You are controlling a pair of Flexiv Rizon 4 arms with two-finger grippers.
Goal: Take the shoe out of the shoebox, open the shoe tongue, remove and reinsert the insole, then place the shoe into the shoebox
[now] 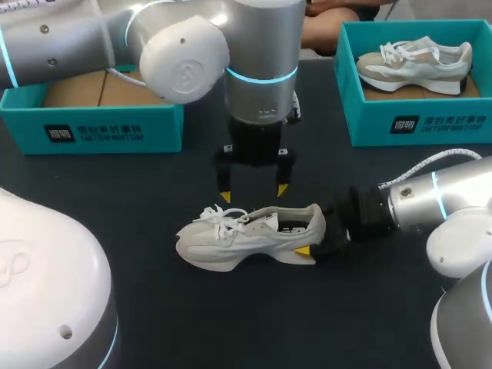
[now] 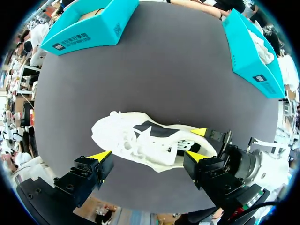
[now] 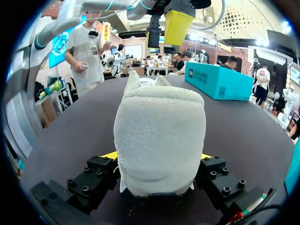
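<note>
On counter [image 1: 192, 323], left rear, open shoebox [image 1: 92, 127] seen. Above shoe [image 1: 238, 238], left fingers [image 1: 224, 197] spread wide, nothing touched. Shoe set upright mid-counter, toe leftward, heel clamped by right fingers [image 1: 304, 251]. Right rear, second shoebox [image 1: 415, 123] filled by another shoe [image 1: 415, 65].

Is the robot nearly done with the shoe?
Not yet. Done: the white lace-up shoe is out, lying on the dark table. In hand: the right jaws grip its heel; the left jaws hang open above it. Still to do, it seems: tongue, insole, then back into the teal cardboard shoebox on the left.
</note>
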